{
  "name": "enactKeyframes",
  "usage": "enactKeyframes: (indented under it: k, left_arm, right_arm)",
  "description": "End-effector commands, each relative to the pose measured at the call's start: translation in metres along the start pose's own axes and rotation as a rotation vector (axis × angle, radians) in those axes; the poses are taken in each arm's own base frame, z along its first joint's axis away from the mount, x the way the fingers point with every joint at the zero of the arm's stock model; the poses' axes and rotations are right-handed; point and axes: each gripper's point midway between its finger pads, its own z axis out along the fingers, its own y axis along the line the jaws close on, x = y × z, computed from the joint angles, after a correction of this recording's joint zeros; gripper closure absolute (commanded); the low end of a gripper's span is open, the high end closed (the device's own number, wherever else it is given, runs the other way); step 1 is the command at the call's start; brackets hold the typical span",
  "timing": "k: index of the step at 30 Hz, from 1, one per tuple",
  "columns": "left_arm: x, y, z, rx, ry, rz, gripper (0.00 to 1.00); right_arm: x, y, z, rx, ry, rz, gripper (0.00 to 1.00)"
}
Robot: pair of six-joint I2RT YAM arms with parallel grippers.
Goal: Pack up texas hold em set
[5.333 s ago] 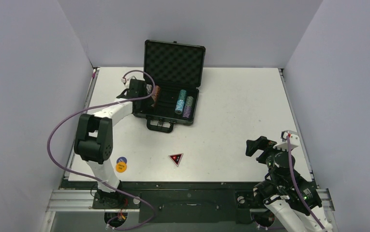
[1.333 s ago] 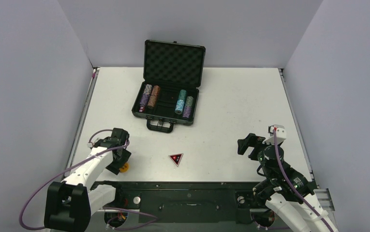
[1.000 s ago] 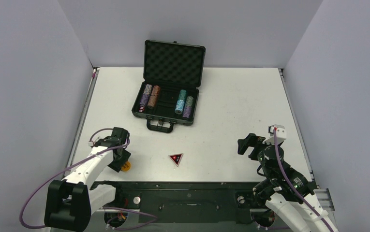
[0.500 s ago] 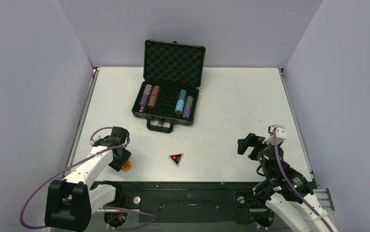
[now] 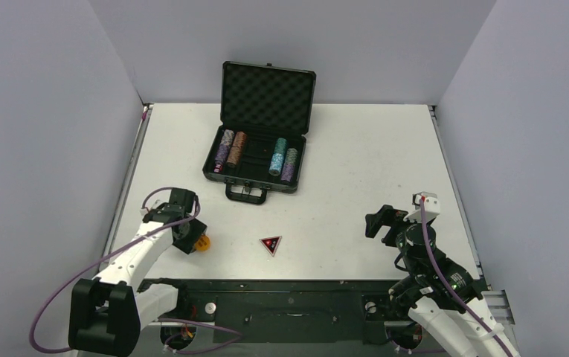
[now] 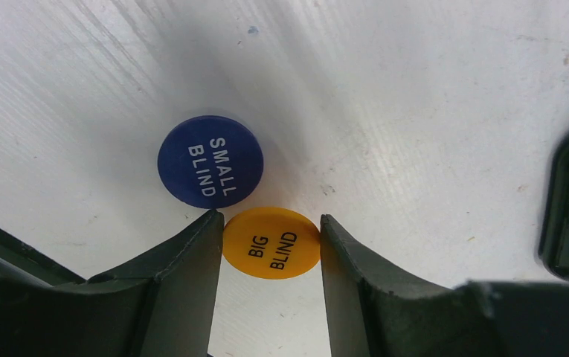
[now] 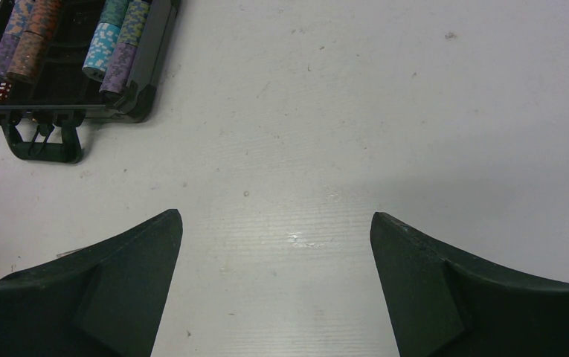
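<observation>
Left claw [image 6: 270,219] pinching the yellow disc [image 6: 271,243]; right claw [image 7: 272,223] spread wide, nothing between its fingers.

The left claw's two dark fingers [image 6: 188,268] press on opposite edges of the yellow disc, marked BIG BLIND. Whether the disc is clear of the desk [image 5: 355,149] cannot be told. The blue disc [image 6: 210,161], marked SMALL BLIND, lies flat just ahead of one fingertip, with its edge right beside the yellow one. The black-red triangle [image 5: 271,244] sits on the desk between the two claws, somewhat nearer the left. Well ahead of the right claw and off to its left stands the open briefcase [image 7: 149,71], lid up. It holds purple, brown and teal chip stacks [image 7: 101,48] lying in rows and red dice [image 7: 2,91] at its near corner.
</observation>
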Motion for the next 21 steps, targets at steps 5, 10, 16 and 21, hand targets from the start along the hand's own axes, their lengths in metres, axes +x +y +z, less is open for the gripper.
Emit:
enactKeyframes:
  k: [5, 10, 16, 21]
  left_arm:
    - [-0.013, -0.037, -0.020, 0.130, -0.011, -0.019, 0.70]
    - [-0.021, -0.052, -0.032, 0.170, -0.024, -0.018, 0.73]
    - [-0.030, -0.081, -0.048, 0.217, -0.006, 0.001, 0.86]
    - [-0.043, -0.114, -0.061, 0.267, -0.024, 0.014, 1.00]
  right_arm:
    - [-0.006, 0.002, 0.003, 0.002, -0.029, 0.005, 0.07]
    - [-0.007, 0.002, 0.003, 0.001, -0.032, 0.006, 0.07]
    - [-0.005, 0.003, 0.004, -0.001, -0.021, 0.001, 0.07]
    - [-0.006, 0.003, 0.002, -0.009, -0.032, 0.005, 0.07]
